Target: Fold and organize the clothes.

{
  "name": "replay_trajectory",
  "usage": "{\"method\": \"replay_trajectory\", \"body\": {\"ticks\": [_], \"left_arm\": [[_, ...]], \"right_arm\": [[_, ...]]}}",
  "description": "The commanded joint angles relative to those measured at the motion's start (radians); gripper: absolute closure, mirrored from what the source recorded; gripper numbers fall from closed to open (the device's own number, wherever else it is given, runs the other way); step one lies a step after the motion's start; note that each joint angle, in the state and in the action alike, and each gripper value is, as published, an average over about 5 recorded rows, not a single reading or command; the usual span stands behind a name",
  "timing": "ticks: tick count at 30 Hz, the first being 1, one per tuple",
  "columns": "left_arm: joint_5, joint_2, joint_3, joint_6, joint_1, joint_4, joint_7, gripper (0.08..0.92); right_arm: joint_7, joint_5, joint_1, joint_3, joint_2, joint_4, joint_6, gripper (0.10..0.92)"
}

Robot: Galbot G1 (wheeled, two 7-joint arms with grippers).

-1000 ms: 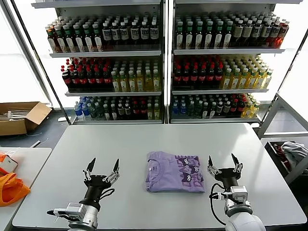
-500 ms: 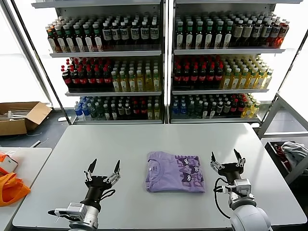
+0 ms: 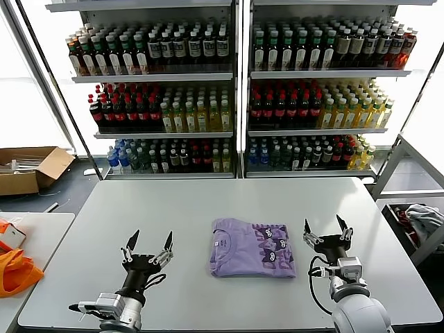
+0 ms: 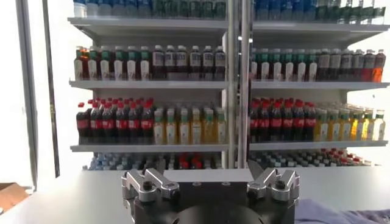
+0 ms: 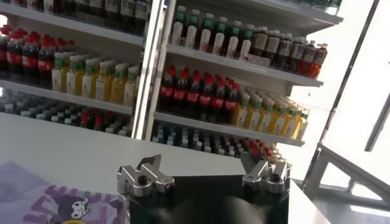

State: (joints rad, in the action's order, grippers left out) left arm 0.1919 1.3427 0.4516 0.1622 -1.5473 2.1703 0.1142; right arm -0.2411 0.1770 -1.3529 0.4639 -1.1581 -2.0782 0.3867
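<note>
Lying flat near the middle of the smooth pale grey table (image 3: pixel 208 201), the lavender T-shirt (image 3: pixel 252 248) is folded into a soft, neat rectangle, its dark printed graphic facing up on the half toward your right arm and a small white neck label on the other half. Your left gripper (image 3: pixel 147 243) hovers over the table well to the left of the shirt, its thin dark fingers pointing up and spread wide, holding and touching nothing. Your right gripper (image 3: pixel 327 228) stands just beside the shirt's right edge, jaws equally wide apart and empty. From the head view you get the whole layout, plus a bright orange bag (image 3: pixel 16 269) on a side table and a brown cardboard box (image 3: pixel 31 168) on the floor. The left wrist view shows only a sliver of purple cloth past the metal finger mounts, while the right wrist view catches the printed corner of the shirt up close. Both wrist views look toward the white shelves (image 3: pixel 236 76) of coloured bottles.
</note>
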Motion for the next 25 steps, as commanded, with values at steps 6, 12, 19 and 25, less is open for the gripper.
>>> {"method": "replay_trajectory", "body": {"ticks": [6,12,19,25], "left_arm": [[-0.039,0.001,0.017,0.038,0.005,0.011,-0.001,0.177],[-0.035,0.002,0.02,0.043,0.004,0.01,-0.002,0.177],[-0.028,0.005,0.015,0.046,0.012,0.0,-0.006,0.177],[-0.021,0.004,0.012,0.034,0.013,-0.006,-0.013,0.177]], "right_arm": [[0.003,0.001,0.013,-0.029,-0.003,0.004,0.009,0.203],[0.003,-0.001,0.019,-0.036,-0.005,0.005,0.015,0.203],[0.004,-0.004,0.017,-0.033,-0.007,0.004,0.018,0.203],[0.006,-0.003,0.013,-0.029,-0.008,0.004,0.016,0.203]]}}
